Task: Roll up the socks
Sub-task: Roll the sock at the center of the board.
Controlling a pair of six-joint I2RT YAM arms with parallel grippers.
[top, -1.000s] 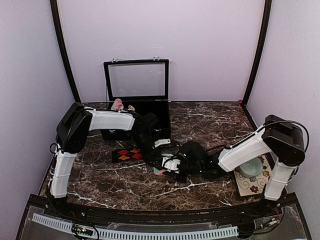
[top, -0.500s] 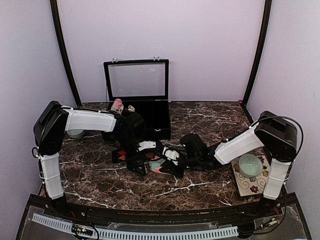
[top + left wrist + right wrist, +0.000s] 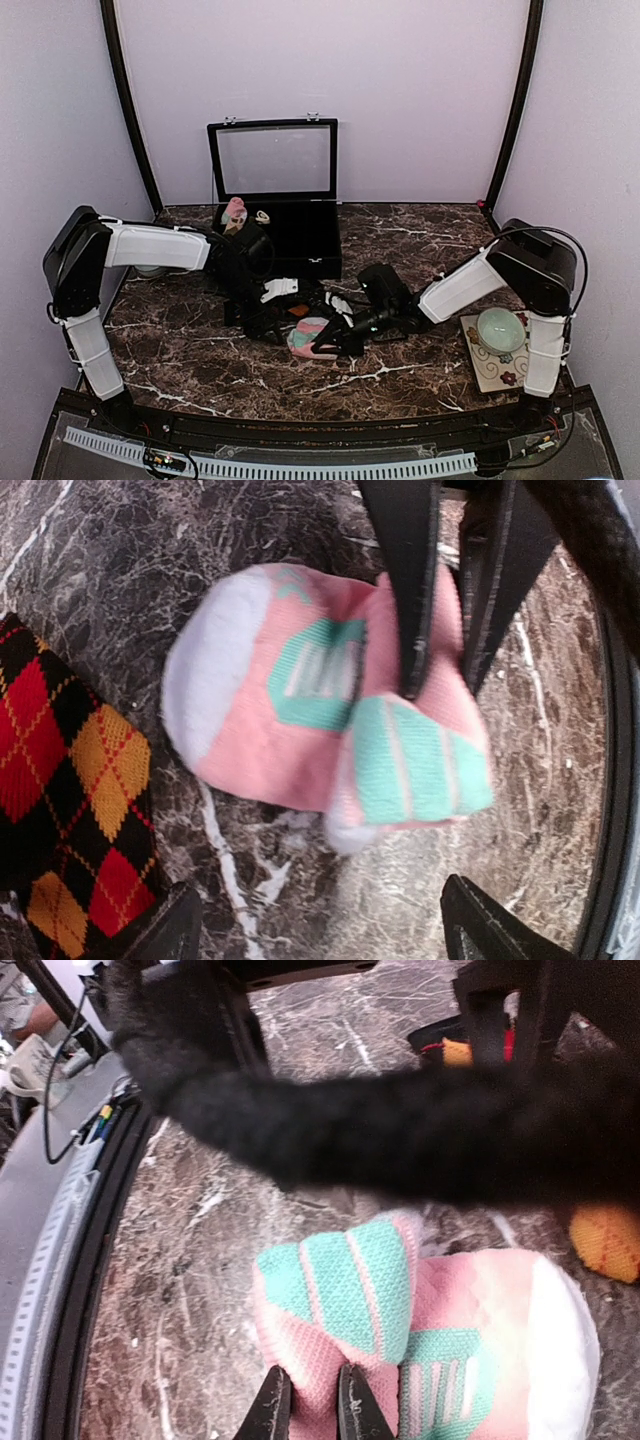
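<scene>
Lab test booth, plain lilac walls

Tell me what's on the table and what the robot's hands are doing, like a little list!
pink sock: on the marble table, one end folded over
argyle sock: flat on the table, close beside the pink sock
left hand: open, over the pink sock, holding nothing
right hand: shut, pinching the pink sock's edge by the fold
box: black, lid up, at the back
bowl: on a flowered mat, right side
</scene>
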